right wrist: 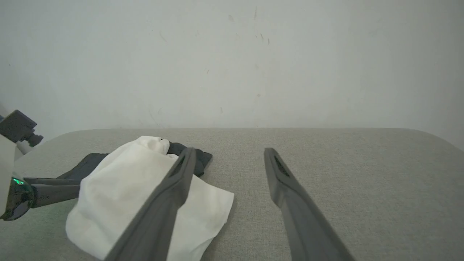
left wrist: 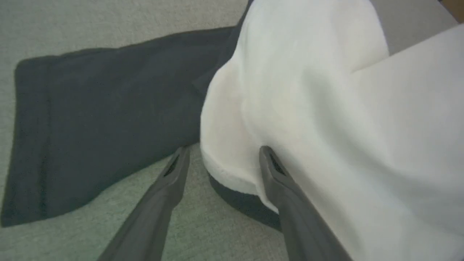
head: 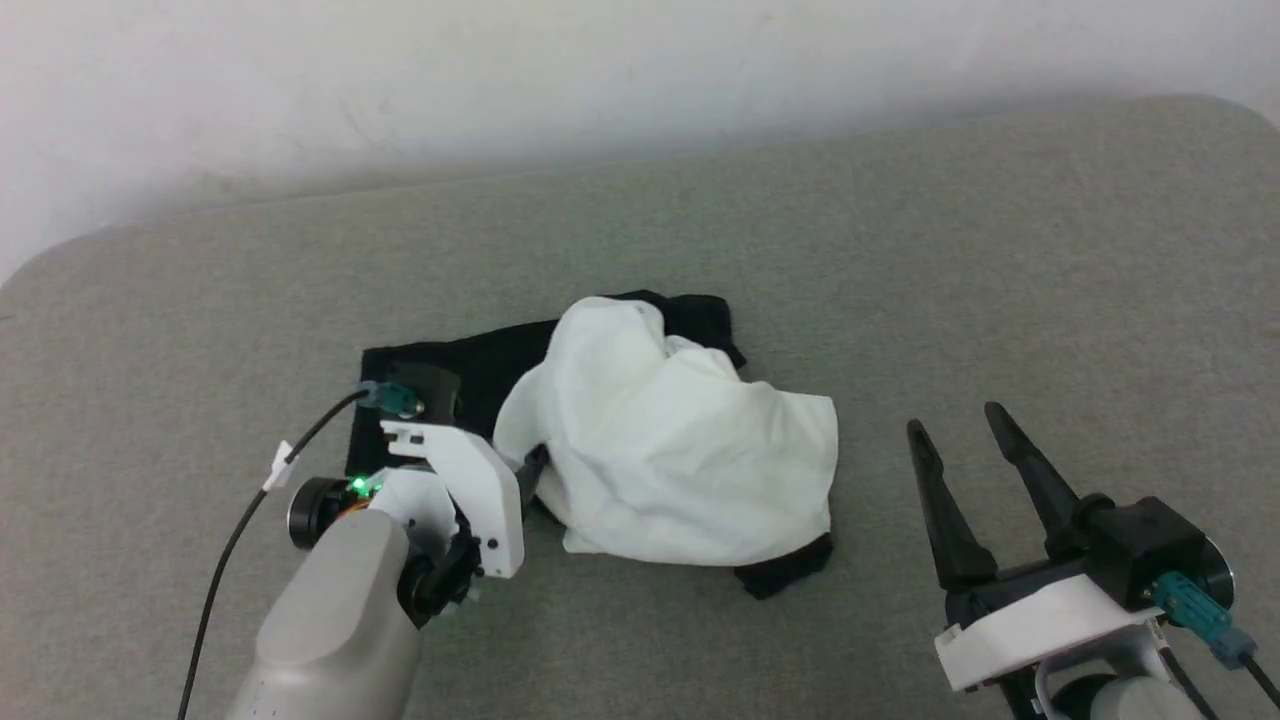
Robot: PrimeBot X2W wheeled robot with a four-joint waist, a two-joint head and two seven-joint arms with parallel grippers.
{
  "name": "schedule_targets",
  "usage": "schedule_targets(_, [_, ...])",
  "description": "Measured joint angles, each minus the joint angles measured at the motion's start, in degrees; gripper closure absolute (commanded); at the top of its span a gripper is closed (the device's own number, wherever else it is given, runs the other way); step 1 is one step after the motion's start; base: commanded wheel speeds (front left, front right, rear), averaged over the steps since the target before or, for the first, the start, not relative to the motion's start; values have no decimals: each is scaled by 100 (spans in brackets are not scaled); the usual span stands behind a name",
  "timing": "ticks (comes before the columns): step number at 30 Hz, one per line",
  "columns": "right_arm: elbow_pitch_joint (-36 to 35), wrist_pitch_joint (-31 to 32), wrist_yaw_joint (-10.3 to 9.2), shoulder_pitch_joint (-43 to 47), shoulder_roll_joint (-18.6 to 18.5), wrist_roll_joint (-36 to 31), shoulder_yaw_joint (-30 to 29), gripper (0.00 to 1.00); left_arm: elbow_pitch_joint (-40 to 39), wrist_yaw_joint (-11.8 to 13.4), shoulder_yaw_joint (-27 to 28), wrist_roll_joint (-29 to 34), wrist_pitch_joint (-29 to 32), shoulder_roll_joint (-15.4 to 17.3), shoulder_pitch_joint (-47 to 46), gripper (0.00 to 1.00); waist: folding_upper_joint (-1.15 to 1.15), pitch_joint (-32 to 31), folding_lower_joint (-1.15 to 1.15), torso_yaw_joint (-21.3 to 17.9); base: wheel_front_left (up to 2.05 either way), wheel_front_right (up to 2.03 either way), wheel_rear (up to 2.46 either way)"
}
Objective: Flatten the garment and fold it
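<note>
garment [head: 660, 440] sits bunched up around the middle of the grey padded surface [head: 1000, 250], white body heaped on top. One black sleeve [head: 450, 365] lies flat toward the left, and the left wrist hides part of it in head view. Other black fabric is mostly buried: a scrap [head: 785, 570] pokes out under the near white edge, and more shows behind the heap. Can't make out collar or hem.

left gripper [left wrist: 224, 150]: jaws wide, nothing clamped, straddling the white edge beside the sleeve. One finger overlaps white cloth, the other is over bare surface. Can't tell if it touches the cloth. In head view its own white housing hides nearly all of both fingers.

right gripper [head: 955, 420]: jaws wide, empty, well apart from the garment, off to the right. Arm is cut off at the frame bottom. In its wrist view one finger covers part of the heap.
</note>
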Motion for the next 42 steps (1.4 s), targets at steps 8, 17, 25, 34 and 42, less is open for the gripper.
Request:
schedule_targets(8, [131,-62,0,-3,-1,62,-89,0,305,-46,-232,152,-266,80,-244,100,0,0,0,-124,0,0,0])
schedule_targets(17, [243,-101,0,134,-2,81,-288,0,-1456,219,-393,431,-1077,205,336,100,0,-260,-1,136,0,0,0])
schedule_targets(25, [297,-105,0,346,-1,116,-326,0,-3717,1059,-426,118,97,677,3213,100,0,-581,-2,410,0,0,0])
schedule_targets(34, [313,-96,0,451,-1,121,-292,0,-4263,1727,-374,-428,838,730,4946,68,0,-785,-2,698,0,0,0])
schedule_targets(42, [250,-38,0,451,-1,119,-264,0,-4428,1616,-80,-2,-448,676,4055,0,0,-799,-1,686,0,0,0])
